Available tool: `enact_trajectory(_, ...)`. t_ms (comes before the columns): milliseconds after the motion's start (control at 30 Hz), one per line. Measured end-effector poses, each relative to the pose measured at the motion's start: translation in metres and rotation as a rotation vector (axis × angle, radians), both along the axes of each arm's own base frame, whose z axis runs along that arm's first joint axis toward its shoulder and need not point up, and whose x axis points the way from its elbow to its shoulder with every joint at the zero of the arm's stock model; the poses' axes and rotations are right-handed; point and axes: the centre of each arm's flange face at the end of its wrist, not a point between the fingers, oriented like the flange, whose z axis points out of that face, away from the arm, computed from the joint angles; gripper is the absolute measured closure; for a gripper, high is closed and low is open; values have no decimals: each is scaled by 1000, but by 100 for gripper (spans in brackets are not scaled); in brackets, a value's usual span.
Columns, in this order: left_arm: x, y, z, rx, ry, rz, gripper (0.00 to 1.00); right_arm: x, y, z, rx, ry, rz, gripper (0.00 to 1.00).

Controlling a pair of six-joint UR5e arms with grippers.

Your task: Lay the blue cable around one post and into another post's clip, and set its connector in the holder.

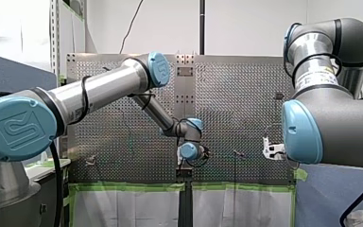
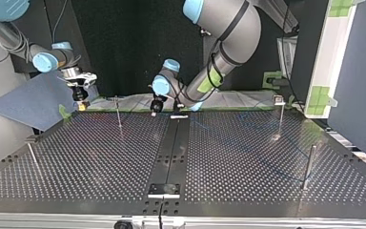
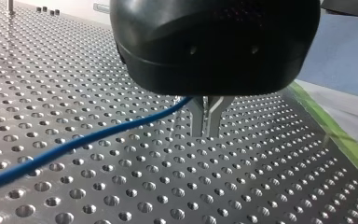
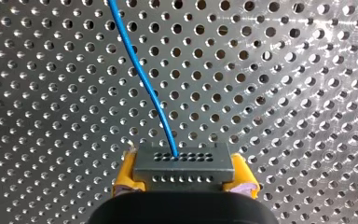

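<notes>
My right gripper [image 4: 183, 173] has its yellow pads clamped on the grey connector [image 4: 182, 161]. The blue cable [image 4: 144, 79] leaves the connector's face and runs off across the perforated counter [image 4: 307, 93]. In the left wrist view my left gripper [image 3: 207, 130] has its metal fingers drawn together at the tips, just above the counter. The cable runs up into them, so it looks pinched there, though the gripper's body hides the exact contact. In the top view both grippers sit along the counter's far edge, on either side of a clip-topped post [image 2: 279, 112] and away from the plain post [image 2: 309, 167], and I judge the cable already routed around the plain post, with the clip and the holder still to do. The chief risk is tension: with the cable held at two places, arms moving apart beyond the available slack could strain it at the connector or drag it through the metal fingers. The thin post [image 2: 118, 112] between the grippers could snag a low sweep. Fingertips this near the holes could catch, and a side pull could twist the connector in its pads before it reaches the holder.
</notes>
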Motion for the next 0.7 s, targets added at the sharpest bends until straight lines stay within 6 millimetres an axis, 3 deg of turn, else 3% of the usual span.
enact_trajectory(700,5,5,0,-1,-1,9,93,-2,-19,12,-46,-1,-23,100)
